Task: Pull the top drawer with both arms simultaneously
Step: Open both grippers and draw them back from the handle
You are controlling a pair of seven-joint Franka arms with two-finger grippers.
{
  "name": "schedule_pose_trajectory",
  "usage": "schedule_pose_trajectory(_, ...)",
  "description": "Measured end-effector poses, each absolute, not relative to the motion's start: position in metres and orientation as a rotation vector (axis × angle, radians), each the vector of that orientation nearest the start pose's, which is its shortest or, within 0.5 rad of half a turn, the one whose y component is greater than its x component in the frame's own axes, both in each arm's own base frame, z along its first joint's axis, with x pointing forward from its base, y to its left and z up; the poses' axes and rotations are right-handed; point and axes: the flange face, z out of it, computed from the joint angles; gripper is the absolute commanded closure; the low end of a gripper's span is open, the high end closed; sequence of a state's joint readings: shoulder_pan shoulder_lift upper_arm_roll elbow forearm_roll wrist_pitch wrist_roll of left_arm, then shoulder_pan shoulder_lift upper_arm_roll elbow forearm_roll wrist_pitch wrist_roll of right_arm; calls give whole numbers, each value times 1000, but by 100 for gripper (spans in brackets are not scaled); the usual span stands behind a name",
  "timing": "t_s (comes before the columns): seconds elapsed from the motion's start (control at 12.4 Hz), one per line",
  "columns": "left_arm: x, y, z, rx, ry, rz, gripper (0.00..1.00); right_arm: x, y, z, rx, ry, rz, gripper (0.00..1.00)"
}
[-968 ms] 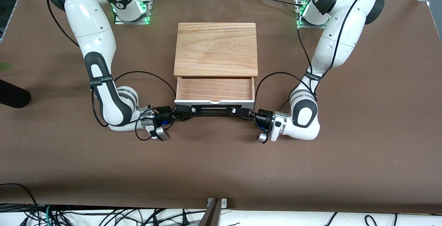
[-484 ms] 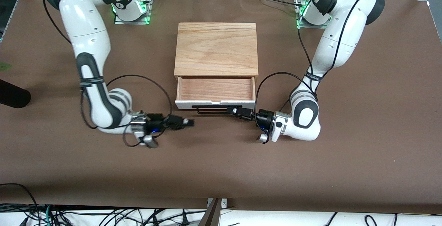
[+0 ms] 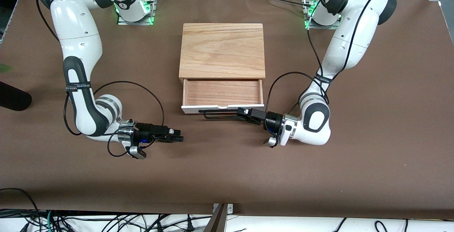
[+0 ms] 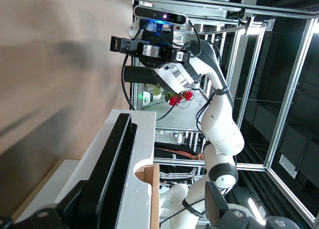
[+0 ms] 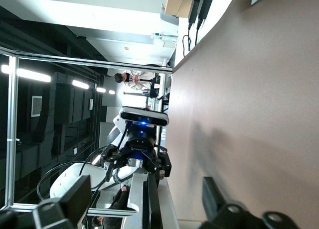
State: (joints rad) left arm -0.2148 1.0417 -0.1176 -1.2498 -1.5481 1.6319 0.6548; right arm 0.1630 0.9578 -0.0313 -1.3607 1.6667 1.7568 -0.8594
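The top drawer (image 3: 222, 92) stands pulled out of the light-wood cabinet (image 3: 222, 50), its reddish wood inside showing. Its white front (image 3: 222, 108) sits slightly askew, with the thin black bar handle (image 3: 220, 112) along it. My left gripper (image 3: 242, 113) is open at the handle's end toward the left arm; in the left wrist view (image 4: 144, 204) the handle (image 4: 112, 164) and white front (image 4: 142, 154) lie between its spread fingers. My right gripper (image 3: 179, 138) is open and empty, well above bare table, apart from the drawer; its wrist view (image 5: 145, 186) looks toward the handle (image 5: 152, 199).
The brown table (image 3: 227, 175) stretches wide around the cabinet. A black object (image 3: 12, 99) lies at the right arm's end of the table. Loose cables (image 3: 106, 221) hang along the table's near edge. The arm bases (image 3: 136, 8) stand by the cabinet's back.
My right gripper let go of the handle and moved away toward the right arm's end of the table. The left gripper stayed at the handle. The drawer's front shifted slightly askew.
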Motion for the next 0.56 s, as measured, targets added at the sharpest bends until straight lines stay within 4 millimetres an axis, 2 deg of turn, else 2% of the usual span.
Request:
schedule_pose_trajectory(0.24, 669, -309, 179, 1526, -160, -222, 0, 715, 158, 179, -1750, -93, -142, 0)
schedule_pose_trajectory(0.32, 670, -305, 177, 1536, -171, -208, 0, 720, 146, 183, -1792, -121, -148, 0)
schedule_pose_trajectory(0.56, 676, -291, 175, 1559, -215, -148, 0, 734, 126, 204, -1892, -169, -137, 0)
